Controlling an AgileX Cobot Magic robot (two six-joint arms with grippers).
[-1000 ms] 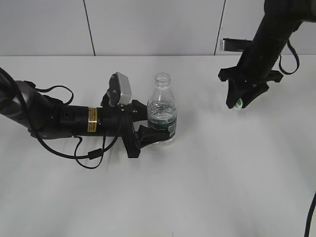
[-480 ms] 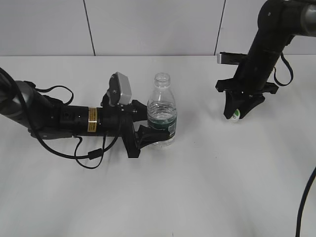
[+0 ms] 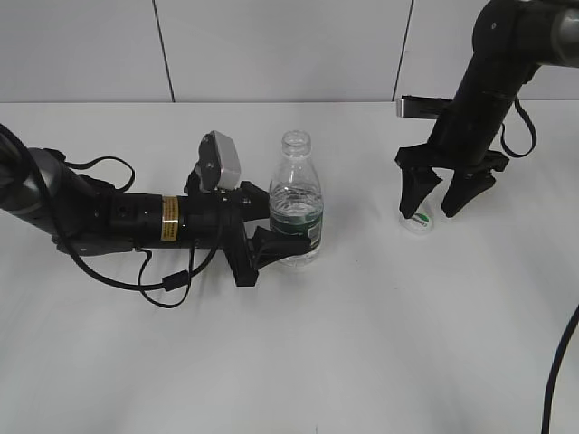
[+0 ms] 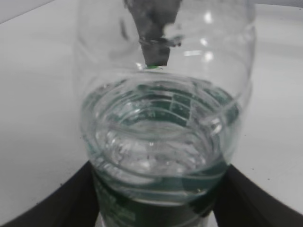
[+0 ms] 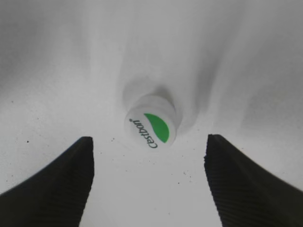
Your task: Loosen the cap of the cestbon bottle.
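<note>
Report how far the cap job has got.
Done: the cap is off and lies on the table, mark up; the cestbon bottle stands with its neck open. In hand: the left claw grips the bottle, and the right claw hangs open over the cap. Nothing of the loosening looks left.

the left arm lies low along the table, reaching toward 3 o'clock, its gripper (image 3: 271, 228) clamped around the cestbon bottle (image 3: 297, 203). the right arm descends from 1 o'clock, wrist pointing straight down, its gripper (image 3: 446, 193) spread wide, fingertips (image 5: 66, 182) apart on either side of the cap (image 5: 151, 125), touching nothing.
</note>
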